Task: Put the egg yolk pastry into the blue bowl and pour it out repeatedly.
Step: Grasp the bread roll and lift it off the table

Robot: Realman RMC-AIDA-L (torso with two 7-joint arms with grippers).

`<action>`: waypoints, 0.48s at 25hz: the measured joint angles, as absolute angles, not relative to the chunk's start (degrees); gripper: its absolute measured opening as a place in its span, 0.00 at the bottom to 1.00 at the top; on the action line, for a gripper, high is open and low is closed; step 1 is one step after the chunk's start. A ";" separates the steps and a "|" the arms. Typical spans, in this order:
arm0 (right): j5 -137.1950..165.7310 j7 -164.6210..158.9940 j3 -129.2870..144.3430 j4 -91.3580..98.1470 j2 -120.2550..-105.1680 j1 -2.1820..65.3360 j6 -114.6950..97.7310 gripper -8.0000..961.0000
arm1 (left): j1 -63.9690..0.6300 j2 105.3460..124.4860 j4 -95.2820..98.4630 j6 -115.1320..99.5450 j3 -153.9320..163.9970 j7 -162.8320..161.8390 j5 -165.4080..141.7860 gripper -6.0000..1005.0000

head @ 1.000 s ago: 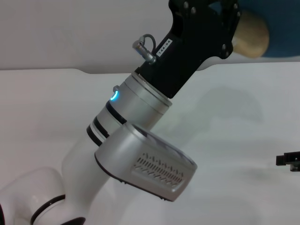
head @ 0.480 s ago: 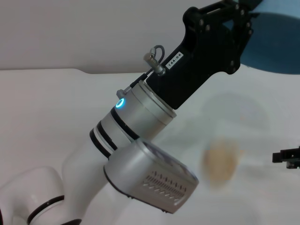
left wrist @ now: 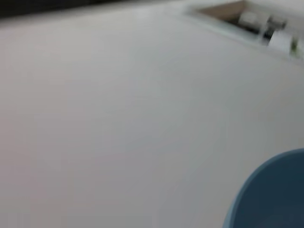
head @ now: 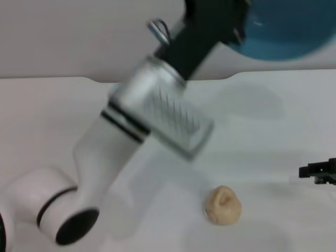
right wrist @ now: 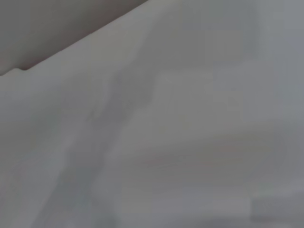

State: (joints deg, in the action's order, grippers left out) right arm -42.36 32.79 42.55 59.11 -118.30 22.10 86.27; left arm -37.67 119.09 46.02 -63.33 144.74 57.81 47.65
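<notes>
Blue bowl point(head: 286, 31) cut off above.

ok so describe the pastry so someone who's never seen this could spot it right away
Start from the white table in the head view. The egg yolk pastry lies alone on its near part, below the blue bowl that the left arm holds up. It is the only small, lumpy tan ball with a creased top.

Soft, even light falls on the white table point(head: 273, 131). The raised left arm point(head: 157, 105) is smeared by motion blur, while the pastry point(head: 222, 205) below it stays fairly sharp beside faint shadows. Both wrist views are hazy and unfocused.
</notes>
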 joint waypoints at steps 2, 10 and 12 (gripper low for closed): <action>-42.43 32.83 42.59 59.12 -118.32 22.83 86.77 0.51 | -37.69 119.09 47.85 -56.45 140.91 57.25 50.10 0.01; -43.57 32.58 47.37 58.99 -118.39 26.45 87.68 0.51 | -38.99 118.90 51.25 -26.43 126.03 57.26 60.96 0.01; -43.80 32.22 49.17 58.96 -118.39 27.83 87.69 0.51 | -39.12 118.74 51.73 -18.53 121.29 57.44 63.15 0.01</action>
